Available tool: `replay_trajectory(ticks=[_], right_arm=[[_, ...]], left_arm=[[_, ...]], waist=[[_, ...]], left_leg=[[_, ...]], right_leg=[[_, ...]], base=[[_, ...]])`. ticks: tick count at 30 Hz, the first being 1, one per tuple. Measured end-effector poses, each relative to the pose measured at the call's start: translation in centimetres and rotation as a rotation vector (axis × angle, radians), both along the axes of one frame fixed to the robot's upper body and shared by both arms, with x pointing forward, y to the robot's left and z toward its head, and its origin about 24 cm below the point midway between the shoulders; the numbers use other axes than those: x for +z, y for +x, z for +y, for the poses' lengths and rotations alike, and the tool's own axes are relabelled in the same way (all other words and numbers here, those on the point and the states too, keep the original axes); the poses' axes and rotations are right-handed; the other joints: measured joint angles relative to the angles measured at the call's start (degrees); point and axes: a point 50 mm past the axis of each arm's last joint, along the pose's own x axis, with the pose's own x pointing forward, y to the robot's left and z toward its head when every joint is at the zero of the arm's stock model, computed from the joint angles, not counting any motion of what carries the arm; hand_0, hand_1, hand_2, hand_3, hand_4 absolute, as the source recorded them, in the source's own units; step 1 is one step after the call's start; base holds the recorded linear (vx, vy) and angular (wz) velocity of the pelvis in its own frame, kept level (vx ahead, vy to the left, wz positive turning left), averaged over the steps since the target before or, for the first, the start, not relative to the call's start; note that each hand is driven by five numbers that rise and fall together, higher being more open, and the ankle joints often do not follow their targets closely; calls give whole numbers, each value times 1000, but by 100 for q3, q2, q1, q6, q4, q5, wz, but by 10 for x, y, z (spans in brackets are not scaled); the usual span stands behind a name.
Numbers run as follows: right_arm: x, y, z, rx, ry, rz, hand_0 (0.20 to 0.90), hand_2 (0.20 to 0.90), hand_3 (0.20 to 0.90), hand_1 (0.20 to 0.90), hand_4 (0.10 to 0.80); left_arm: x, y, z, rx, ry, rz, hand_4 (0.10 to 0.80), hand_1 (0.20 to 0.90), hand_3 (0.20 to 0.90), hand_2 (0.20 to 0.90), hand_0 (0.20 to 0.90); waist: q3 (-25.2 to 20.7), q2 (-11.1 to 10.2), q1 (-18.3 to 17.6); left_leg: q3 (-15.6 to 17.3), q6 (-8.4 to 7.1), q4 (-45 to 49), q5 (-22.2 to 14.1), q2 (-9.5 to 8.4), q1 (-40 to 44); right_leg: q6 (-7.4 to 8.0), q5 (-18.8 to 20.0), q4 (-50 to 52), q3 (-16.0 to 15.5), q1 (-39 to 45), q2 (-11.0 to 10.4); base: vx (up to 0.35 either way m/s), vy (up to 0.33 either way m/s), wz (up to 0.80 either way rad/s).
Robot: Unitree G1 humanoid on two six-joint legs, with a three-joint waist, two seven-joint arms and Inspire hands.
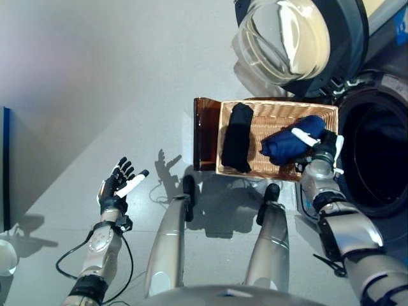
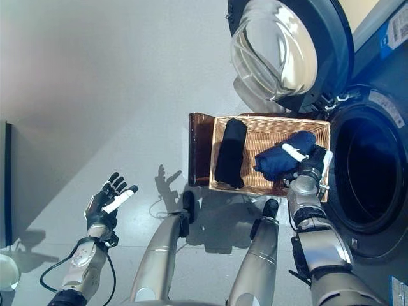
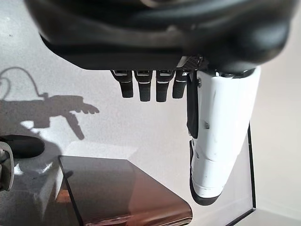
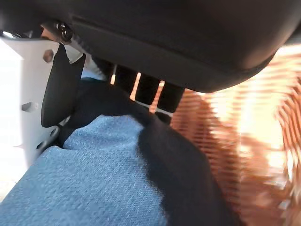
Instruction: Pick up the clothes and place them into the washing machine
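Right robot hand point(image 1: 322, 148) curls onto the blue cloth point(image 1: 290, 143) in the basket point(image 1: 268, 115); its wrist view shows denim weave. Left robot hand point(image 1: 116, 185) hangs spread.

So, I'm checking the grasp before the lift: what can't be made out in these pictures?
- Right hand on the blue garment: in both eye views its fingers are hidden by the cloth; the right wrist view shows only their bases, so the closed grip itself is out of sight.
- Washing machine drum: dark inside, contents unreadable in either eye view.
- Wicker basket floor under the black garment: covered.
- Left hand is open, empty.
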Motion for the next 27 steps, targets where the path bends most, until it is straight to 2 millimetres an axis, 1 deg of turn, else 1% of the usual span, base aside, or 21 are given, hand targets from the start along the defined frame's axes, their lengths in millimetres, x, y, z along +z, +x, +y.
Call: replay_trajectory(ticks=[3, 5, 7, 9, 13, 17, 22, 23, 27], right_arm=[[-10, -10, -8, -134, 290, -169, 200, 200, 200, 200, 300], [-17, -17, -11, -274, 535, -340, 200, 200, 200, 200, 300], [-27, -25, -11, -420, 740, -499, 200, 200, 200, 200, 300], [-38, -32, -8, -547, 878, -585, 200, 200, 200, 200, 300], [-47, -37, -5, -628, 954, -621, 200, 200, 200, 200, 300], [-41, -35, -5, -663, 963, -669, 200, 200, 200, 200, 300], [-17, -26, -12, -674, 948, -777, 200, 200, 200, 200, 300], [-8, -24, -19, -684, 945, -791, 200, 200, 200, 200, 300], [13, -19, -29, -722, 955, -852, 200, 200, 200, 200, 300]], left_arm=[[0, 0, 0, 0, -1, 2, 800, 900, 900, 900, 900], [0, 0, 0, 1, -5, 2, 800, 900, 900, 900, 900], [-1, -1, 0, 6, -13, 3, 800, 900, 900, 900, 900], [-1, -1, 0, 11, -26, 3, 800, 900, 900, 900, 900], [-2, -1, 0, 20, -40, 4, 800, 900, 900, 900, 900], [-3, -2, -1, 18, -42, 8, 800, 900, 900, 900, 900], [-7, -8, 0, 31, -59, 26, 800, 900, 900, 900, 900], [-7, -9, 0, 28, -59, 28, 800, 900, 900, 900, 900], [-8, -10, -1, 28, -58, 32, 800, 900, 900, 900, 900]], waist=[[0, 0, -12], [0, 0, -32], [-1, 1, -53], [-1, 2, -65], [-1, 5, -68], [-9, 19, -60], [-25, 59, -48], [-49, 100, -23], [-63, 143, 12]], left_leg=[[4, -1, 9, -12, 7, 1], [8, 0, 14, -21, 6, 1], [8, 0, 24, -32, 8, 1], [11, 4, 32, -37, 6, 0], [17, 9, 60, -46, 6, 0], [42, 40, 70, -77, 2, 0], [91, 39, 67, -94, 0, -37], [91, 28, 74, -87, 0, -96], [137, 31, 95, -89, -2, -103]], right_leg=[[0, -1, -6, 4, 1, 5], [0, 0, -8, 7, 0, 3], [0, 0, -6, 8, 1, -9], [0, -1, -4, 10, 2, -13], [1, -1, 1, 23, 1, -28], [1, 0, 1, 68, -7, -26], [2, 0, 7, 135, -100, -19], [2, 0, 13, 134, -155, -21], [20, 10, 38, 155, -203, -34]], base=[[7, 1, -2], [0, 0, 0], [0, 0, 0], [0, 0, 0], [0, 0, 0], [0, 0, 0], [-5, -10, -3], [0, 0, 0], [0, 0, 0]])
